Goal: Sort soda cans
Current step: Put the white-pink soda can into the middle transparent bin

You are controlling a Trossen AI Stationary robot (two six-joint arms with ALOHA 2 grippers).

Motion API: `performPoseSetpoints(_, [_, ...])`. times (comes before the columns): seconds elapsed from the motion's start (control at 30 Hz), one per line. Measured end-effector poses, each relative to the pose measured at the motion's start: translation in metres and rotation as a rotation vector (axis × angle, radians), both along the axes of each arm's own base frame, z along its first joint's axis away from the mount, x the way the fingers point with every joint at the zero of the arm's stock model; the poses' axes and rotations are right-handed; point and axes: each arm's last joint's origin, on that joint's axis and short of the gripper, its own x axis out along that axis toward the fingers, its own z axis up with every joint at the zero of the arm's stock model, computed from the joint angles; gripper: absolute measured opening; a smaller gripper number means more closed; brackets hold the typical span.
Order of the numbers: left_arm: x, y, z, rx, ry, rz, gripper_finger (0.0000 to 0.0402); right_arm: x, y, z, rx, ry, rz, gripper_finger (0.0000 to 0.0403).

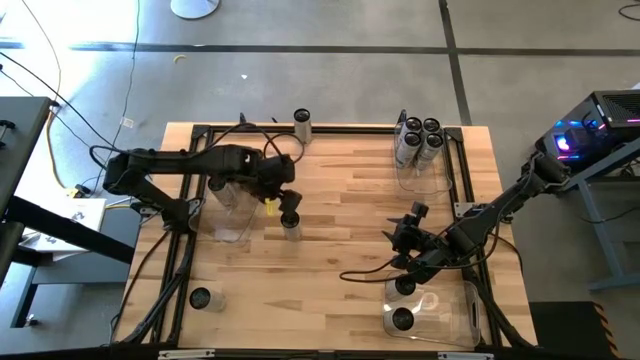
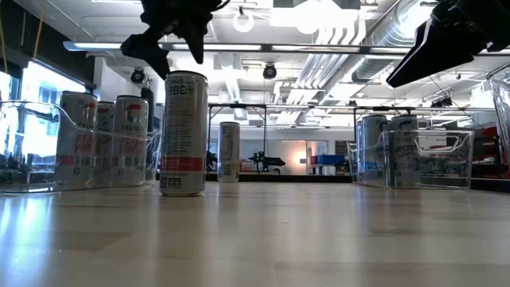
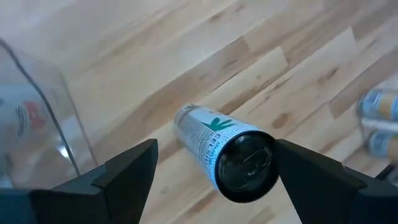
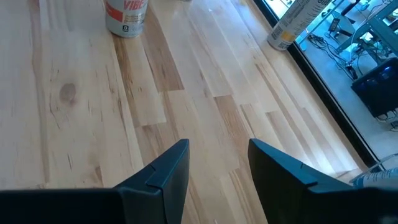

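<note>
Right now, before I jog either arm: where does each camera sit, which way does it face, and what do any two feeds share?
High view: overhead, straight down on the table; both arms show, left gripper above a standing can.
Low view: table height, level across into the room; dark arm parts hang in from above.
Left wrist view: on the left arm, facing down past its open fingers at that can.
Right wrist view: on the right arm, past its partly closed fingers at bare wood.
Shared: high, low and left wrist views all show that can.
</note>
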Motion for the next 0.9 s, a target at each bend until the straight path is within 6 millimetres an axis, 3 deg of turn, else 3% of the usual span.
performPoseSetpoints(0.4, [0.006,-0.015,-0.003,-0.151,-0.019,0.297,0.0315,-0.001,-0.001,0.0,-0.013,0.005,-0.003,0.016])
performPoseSetpoints(0.67, [0.022,-0.028,-0.025,-0.157,0.061,0.334,0.0315,-0.001,-0.001,-0.001,-0.019,0.006,-0.005,0.016])
performPoseSetpoints(0.9, [0.036,-0.034,-0.034,-0.164,0.017,0.313,0.0315,-0.001,-0.001,-0.001,-0.02,0.007,-0.005,0.016])
